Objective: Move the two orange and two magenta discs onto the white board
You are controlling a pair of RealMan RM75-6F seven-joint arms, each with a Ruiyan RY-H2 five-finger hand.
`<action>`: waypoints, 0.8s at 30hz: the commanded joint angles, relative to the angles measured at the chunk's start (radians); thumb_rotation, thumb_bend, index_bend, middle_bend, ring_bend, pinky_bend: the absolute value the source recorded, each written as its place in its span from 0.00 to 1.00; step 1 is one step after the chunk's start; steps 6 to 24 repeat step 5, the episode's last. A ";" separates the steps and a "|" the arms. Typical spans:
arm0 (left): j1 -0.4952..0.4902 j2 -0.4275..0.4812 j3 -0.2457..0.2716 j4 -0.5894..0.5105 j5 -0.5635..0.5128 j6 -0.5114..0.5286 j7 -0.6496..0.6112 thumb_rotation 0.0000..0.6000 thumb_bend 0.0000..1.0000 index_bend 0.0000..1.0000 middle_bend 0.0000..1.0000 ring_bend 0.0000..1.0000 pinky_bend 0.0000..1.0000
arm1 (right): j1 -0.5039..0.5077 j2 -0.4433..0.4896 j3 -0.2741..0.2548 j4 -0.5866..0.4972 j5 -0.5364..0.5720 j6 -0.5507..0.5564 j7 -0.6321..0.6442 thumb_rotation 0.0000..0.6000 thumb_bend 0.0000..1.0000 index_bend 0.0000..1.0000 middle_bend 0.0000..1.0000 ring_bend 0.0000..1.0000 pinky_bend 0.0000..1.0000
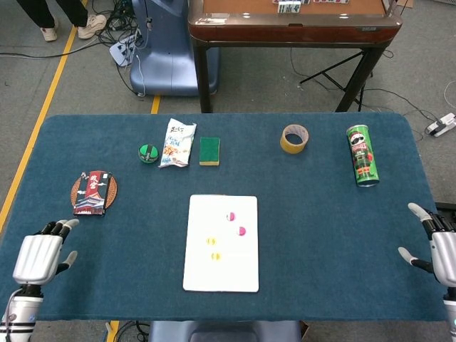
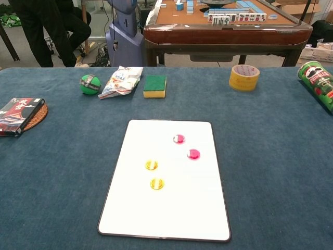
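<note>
Left hand [image 1: 39, 255]: we hold nothing, fingers spread.
Right hand [image 1: 436, 246]: ours too, empty, fingers apart.
White board [image 2: 166, 219]: carries both orange discs [image 2: 154, 174] and both magenta discs [image 2: 186, 146].

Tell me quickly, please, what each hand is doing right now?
Left hand: open, holding nothing.
Right hand: open, holding nothing.

Head view: looked steeply down from high above, taking in most of the blue-carpeted table [image 1: 320, 214], floor beyond its far edge, and both far corners. Chest view: sat low and close at the near edge, facing forward at a shallow slant, cropped tighter, with a brown wooden mahjong table [image 2: 223, 31] behind. Shared between both: the flat white rectangular board [image 1: 221, 242] [image 2: 166, 179], yellow tape roll [image 1: 293, 138] [image 2: 244, 77], green sponge [image 1: 209, 150] [image 2: 155, 86].
</note>
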 commanded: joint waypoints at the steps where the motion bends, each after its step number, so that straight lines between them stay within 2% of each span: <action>1: 0.037 -0.010 -0.008 0.026 0.028 0.013 -0.016 1.00 0.26 0.35 0.33 0.31 0.59 | -0.001 0.000 0.001 0.002 0.004 0.000 0.003 1.00 0.00 0.18 0.27 0.26 0.38; 5: 0.053 -0.022 -0.023 0.057 0.063 -0.005 -0.034 1.00 0.26 0.36 0.34 0.33 0.59 | 0.004 0.000 0.004 0.005 0.016 -0.011 0.008 1.00 0.00 0.18 0.27 0.26 0.38; 24: 0.053 -0.022 -0.023 0.057 0.063 -0.005 -0.034 1.00 0.26 0.36 0.34 0.33 0.59 | 0.004 0.000 0.004 0.005 0.016 -0.011 0.008 1.00 0.00 0.18 0.27 0.26 0.38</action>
